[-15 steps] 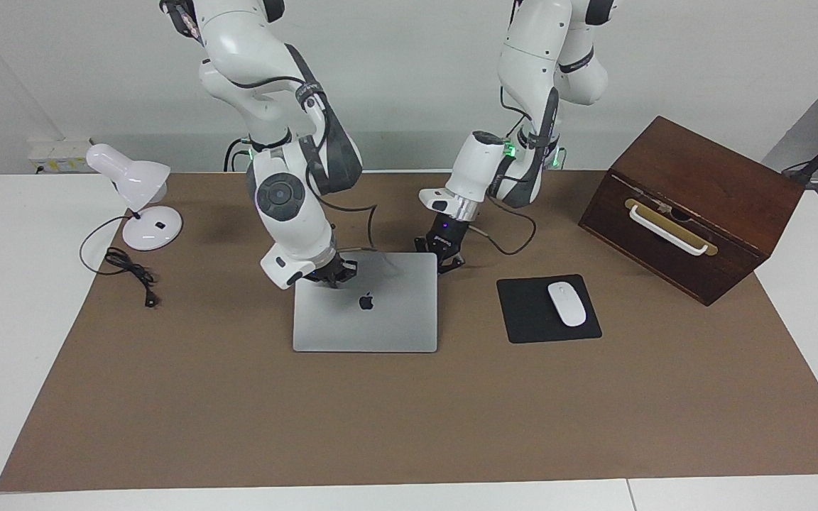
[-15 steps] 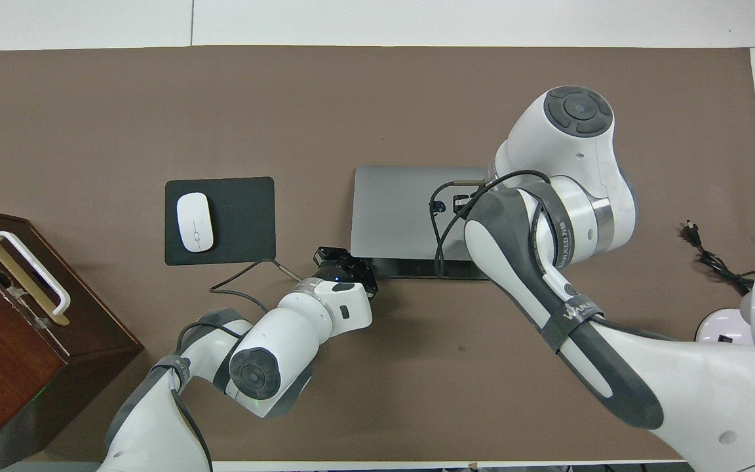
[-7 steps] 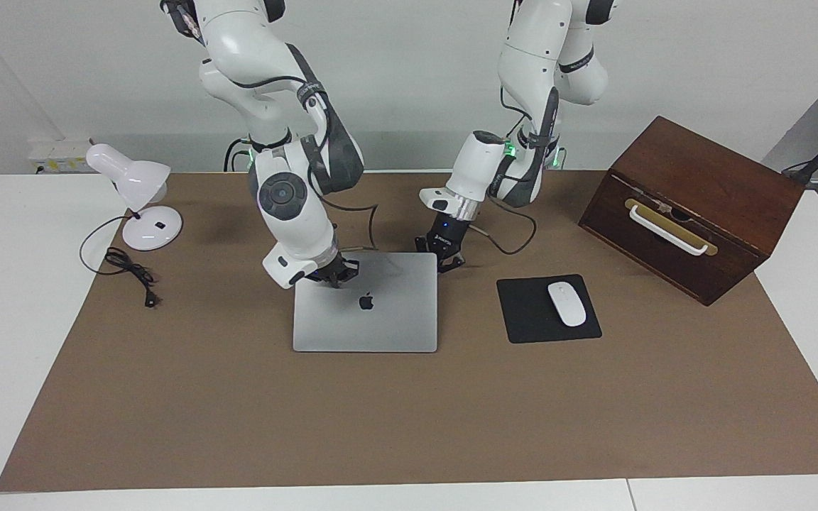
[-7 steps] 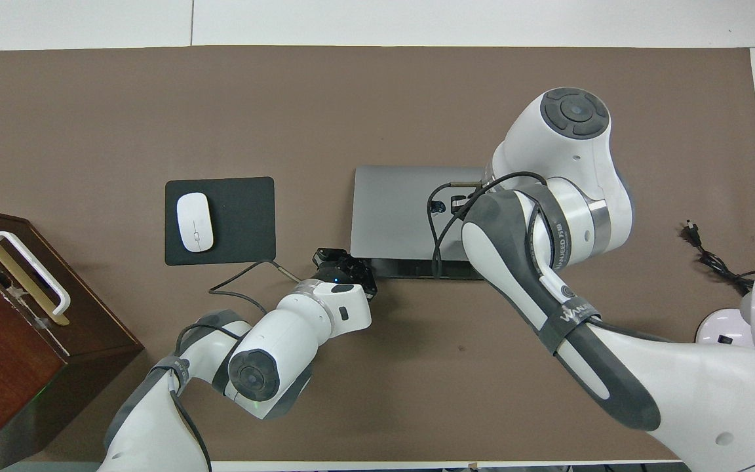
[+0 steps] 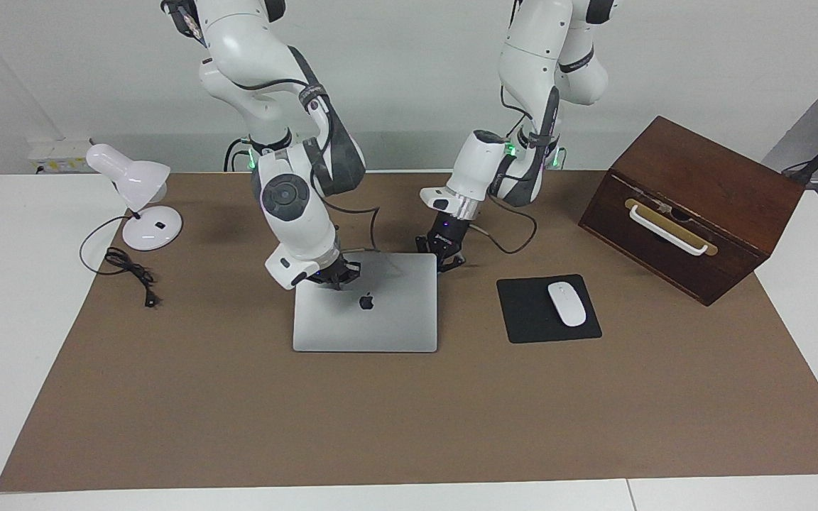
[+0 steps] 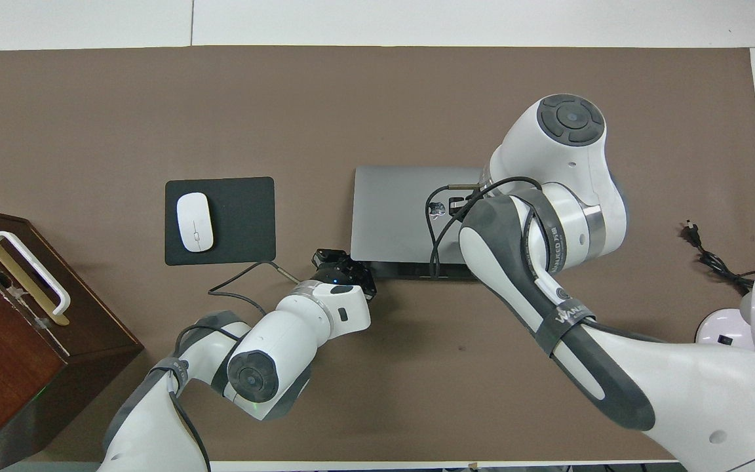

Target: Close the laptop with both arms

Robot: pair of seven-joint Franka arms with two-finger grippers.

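A silver-grey laptop [image 5: 365, 312] stood partly open on the brown mat [image 5: 409, 419] near the middle of the table, its lid with the dark logo facing up and its hinge edge away from the robots. The right gripper [image 5: 338, 275], on the arm entering from the right arm's end, was at the lid near its free edge, toward the corner at that arm's end; its fingertips were together and held nothing, and whether they pressed on the lid could not be told. In the overhead view this gripper was hidden beneath the right arm [image 6: 548, 216]. The left gripper [image 5: 446, 257] was at the laptop's front corner toward the left arm's end, just beside the lid's edge; its fingertips likewise met and it gripped nothing. Contact with the laptop could not be confirmed there either. The overhead view showed the left gripper [image 6: 341, 265] just nearer the robots than that corner.

Beside the laptop, toward the left arm's end, a black mouse pad [image 5: 548, 308] carried a white mouse [image 5: 566, 303]. Farther toward that end stood a dark wooden box [image 5: 693, 206] with a white handle. Toward the right arm's end stood a white desk lamp [image 5: 135, 195], its black cord [image 5: 128, 270] lying on the mat.
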